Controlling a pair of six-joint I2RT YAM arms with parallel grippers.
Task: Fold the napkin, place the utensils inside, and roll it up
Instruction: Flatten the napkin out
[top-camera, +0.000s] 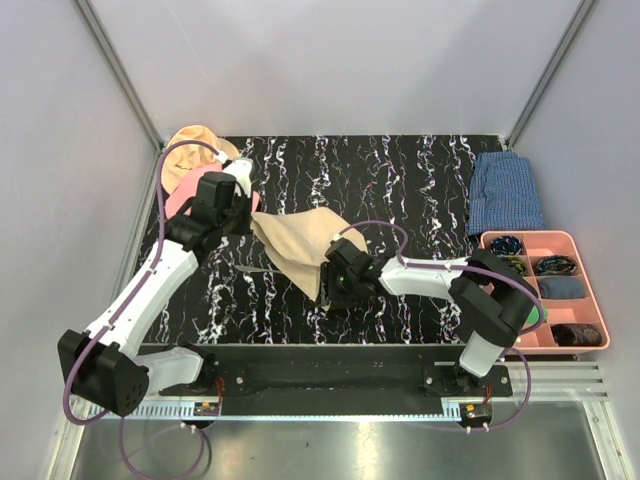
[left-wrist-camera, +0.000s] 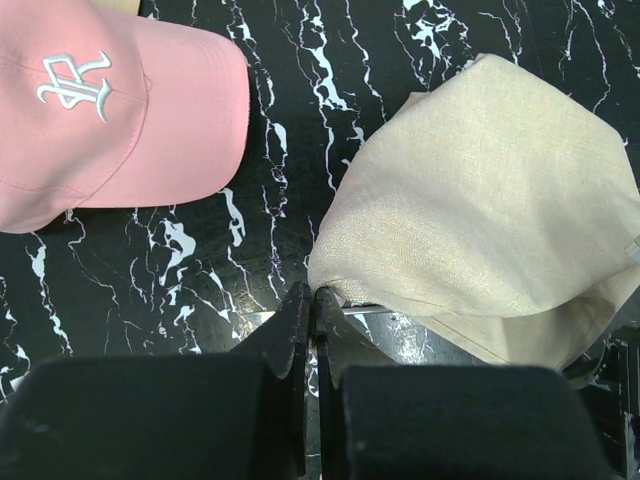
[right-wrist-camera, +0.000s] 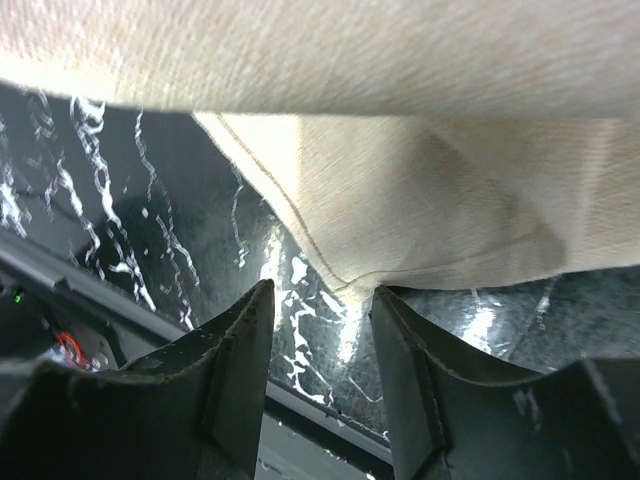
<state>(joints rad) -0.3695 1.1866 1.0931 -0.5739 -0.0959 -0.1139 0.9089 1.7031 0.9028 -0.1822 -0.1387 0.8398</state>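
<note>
- Left gripper (left-wrist-camera: 312, 298): fingers pressed together, a corner of the napkin (left-wrist-camera: 480, 220) touching their tips; whether cloth is caught, I cannot tell.
- Right gripper (right-wrist-camera: 322, 295): fingers spread, a hemmed napkin corner hanging just ahead of the gap, the rest spreading beyond.

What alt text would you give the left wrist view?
The left gripper, fingers shut, pinches a corner of the beige napkin over the black marbled table. A pink cap lies at upper left.
</note>
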